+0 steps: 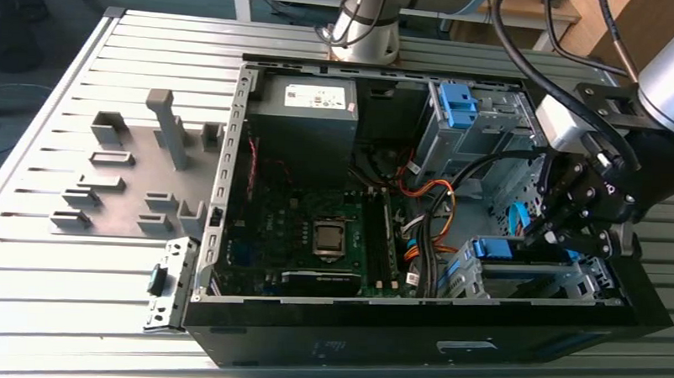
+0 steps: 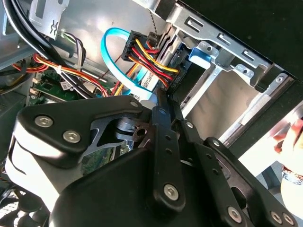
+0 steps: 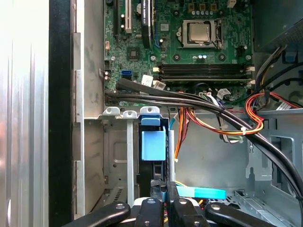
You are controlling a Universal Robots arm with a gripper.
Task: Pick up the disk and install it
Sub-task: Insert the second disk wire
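Starting at the exterior view's left, I logged the grey tabletop (image 1: 43,254), then the open computer case (image 1: 228,152), then the drive bay (image 1: 542,268) in its right corner. The disk (image 3: 154,144) stood on edge in that bay. I judged the step to be seating it: press straight along the bay rails, no twist, cables (image 3: 222,127) kept clear. Its long axis ran from the hand (image 3: 164,190) toward the motherboard (image 3: 189,52), blue tab end leading. The fingers (image 3: 155,199) were almost together; whether they pinched the frame, I could not tell.
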